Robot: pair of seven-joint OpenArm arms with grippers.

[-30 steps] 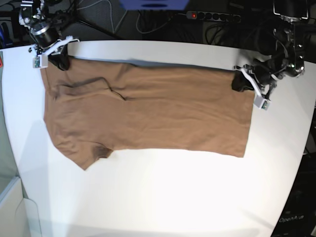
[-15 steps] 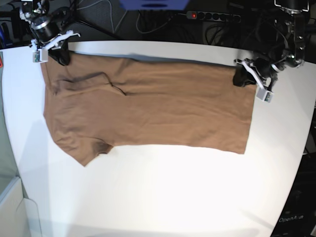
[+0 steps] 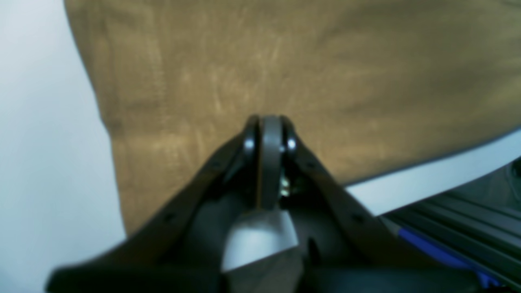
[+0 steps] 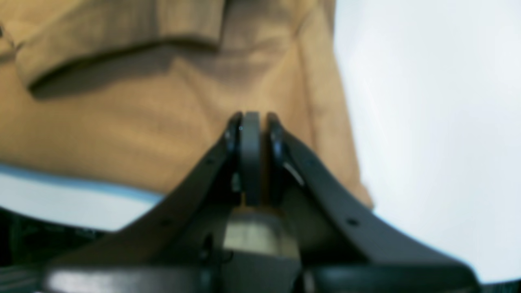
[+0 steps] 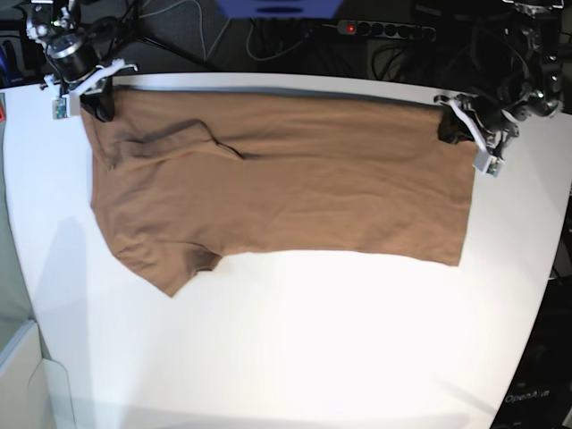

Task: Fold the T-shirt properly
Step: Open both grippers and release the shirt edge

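Note:
The tan-brown T-shirt [image 5: 286,179] lies stretched flat across the back half of the white table [image 5: 313,357], with a sleeve folded over at the upper left and another sleeve at the lower left. My left gripper [image 5: 451,128], on the right in the base view, is shut on the shirt's far right corner. In the left wrist view the left gripper [image 3: 266,122] pinches the cloth [image 3: 325,61]. My right gripper [image 5: 96,103] is shut on the far left corner. In the right wrist view the right gripper [image 4: 250,118] pinches the cloth [image 4: 122,122] beside the folded sleeve [image 4: 114,36].
The table's back edge [image 5: 268,82] runs just behind the shirt and both grippers. Beyond it lie dark cables and a power strip [image 5: 384,29]. A pale box [image 5: 18,357] stands off the table's left front. The table's right edge [image 5: 559,223] curves near my left arm.
Both grippers have moved toward the table's back edge, dragging the shirt back and slightly right. The shirt's far edge now lies close to the back edge.

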